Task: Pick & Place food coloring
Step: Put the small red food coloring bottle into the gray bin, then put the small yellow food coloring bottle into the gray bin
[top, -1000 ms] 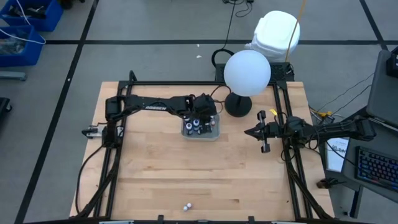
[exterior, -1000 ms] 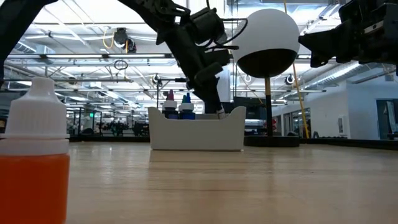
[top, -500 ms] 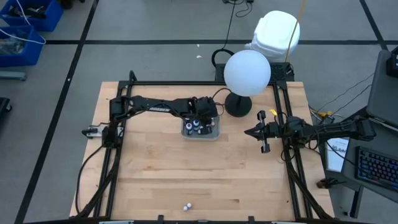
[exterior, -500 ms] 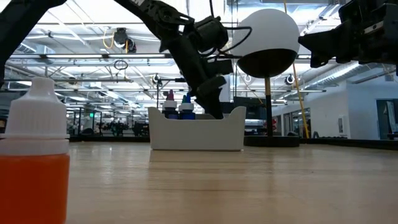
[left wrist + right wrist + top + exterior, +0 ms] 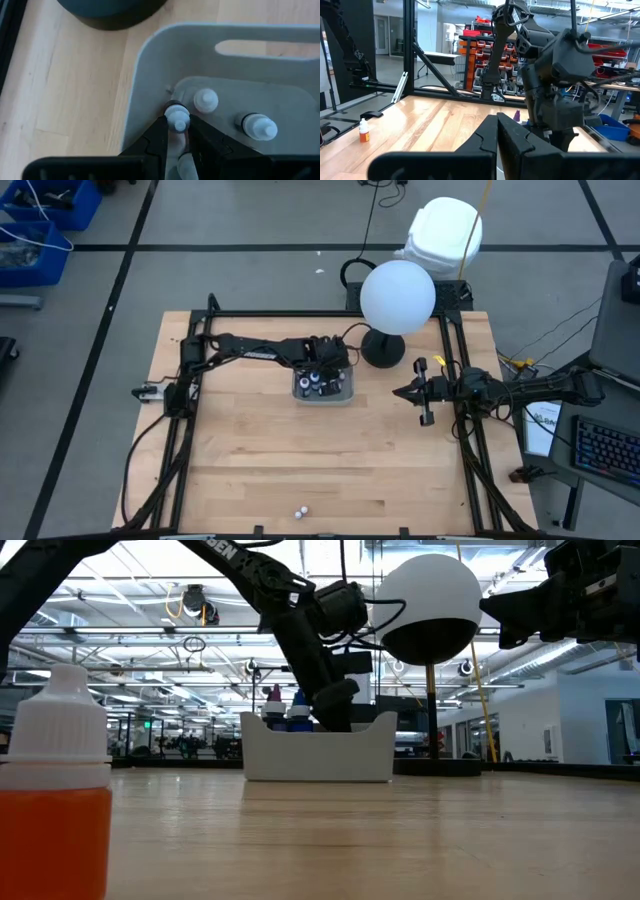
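**Mostly sorted: left tool down in the tray, one bottle stray**

Currently, left to right. The left tool [image 5: 176,131] is lowered into the grey tray [image 5: 347,392], which sits toward the far side of the worktop [image 5: 260,450], just beside the black base of the white globe lamp [image 5: 397,297]. In the left wrist view its fingers are nearly closed around a white-capped food coloring bottle [image 5: 177,120] standing near one corner of the tray; whether they press on it or are about to let go, I cannot tell. Two more bottles stand close by in the tray, and the overhead view shows a cluster there.

Right tool [image 5: 427,392] waits over the worktop's right edge, fingers together, holding nothing.

Progress, judged: most bottles are in the tray. One orange bottle [image 5: 300,510] stands alone at the near edge of the worktop, well apart from the tray, and likely remains to be handled.
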Controlling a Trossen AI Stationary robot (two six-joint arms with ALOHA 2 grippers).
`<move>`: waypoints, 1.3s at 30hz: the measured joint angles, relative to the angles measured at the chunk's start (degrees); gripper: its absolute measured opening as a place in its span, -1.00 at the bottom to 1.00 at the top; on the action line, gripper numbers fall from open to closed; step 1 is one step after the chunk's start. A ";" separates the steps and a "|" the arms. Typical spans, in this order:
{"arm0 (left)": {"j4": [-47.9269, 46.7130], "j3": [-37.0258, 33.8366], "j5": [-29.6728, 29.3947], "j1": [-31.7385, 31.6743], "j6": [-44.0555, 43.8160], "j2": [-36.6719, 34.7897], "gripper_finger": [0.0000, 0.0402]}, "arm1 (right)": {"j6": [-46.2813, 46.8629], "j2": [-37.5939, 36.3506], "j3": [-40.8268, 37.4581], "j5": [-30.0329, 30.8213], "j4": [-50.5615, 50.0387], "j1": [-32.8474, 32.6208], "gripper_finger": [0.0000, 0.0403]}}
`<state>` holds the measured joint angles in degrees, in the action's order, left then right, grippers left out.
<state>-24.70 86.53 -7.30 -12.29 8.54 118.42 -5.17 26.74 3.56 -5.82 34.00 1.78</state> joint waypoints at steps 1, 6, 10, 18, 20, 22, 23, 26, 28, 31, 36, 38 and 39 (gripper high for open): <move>0.13 -0.01 -0.03 -0.04 -0.05 0.22 -0.63 | 0.00 0.00 0.01 0.00 0.00 0.00 -1.00; 0.63 -0.01 2.18 -0.03 0.71 0.34 -0.63 | 0.00 0.00 0.01 0.00 -0.02 0.00 -1.00; 1.24 -0.01 2.63 0.04 2.62 0.34 -0.59 | 0.01 0.00 0.00 -0.02 -0.02 -0.01 -1.00; 1.37 -0.01 2.63 0.04 2.84 0.34 -0.25 | -0.07 0.00 0.01 -0.02 0.02 -0.02 -1.00; 1.21 -0.01 2.54 0.04 3.36 -0.12 -0.19 | -0.11 0.00 0.01 -0.02 0.02 -0.02 -1.00; 0.29 0.35 2.59 0.34 4.67 -1.60 -0.16 | -0.30 0.00 0.01 -0.02 0.02 -0.02 -1.00; -0.75 0.89 2.61 0.57 5.55 -2.74 -0.15 | -0.37 0.02 -0.01 -0.03 0.02 -0.02 -1.00; -5.10 3.43 2.68 1.76 7.53 -6.95 -0.15 | -0.44 0.02 -0.01 -0.03 0.02 -0.02 -1.00; -9.37 5.14 2.81 2.83 7.69 -9.90 -0.18 | -0.44 0.02 0.00 -0.04 0.00 -0.02 -1.00; -15.68 5.63 6.05 4.05 9.21 -16.48 -0.25 | -0.44 0.08 0.01 -0.04 -0.12 -0.02 -1.00; -12.54 -3.82 12.84 3.82 6.78 -32.67 -0.49 | 0.99 0.09 0.01 -0.22 -0.84 -0.02 -1.00; -10.05 -10.46 11.33 3.60 4.42 -39.87 -0.63 | 1.72 0.09 0.00 -0.22 -0.99 -0.01 -1.00; -8.88 -14.23 10.84 3.58 3.50 -43.51 -0.72 | 2.10 0.09 -0.01 -0.24 -1.28 -0.02 -1.00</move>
<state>-33.57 72.30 3.54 -8.71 12.03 74.91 -3.07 26.83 3.55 -6.06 32.72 1.76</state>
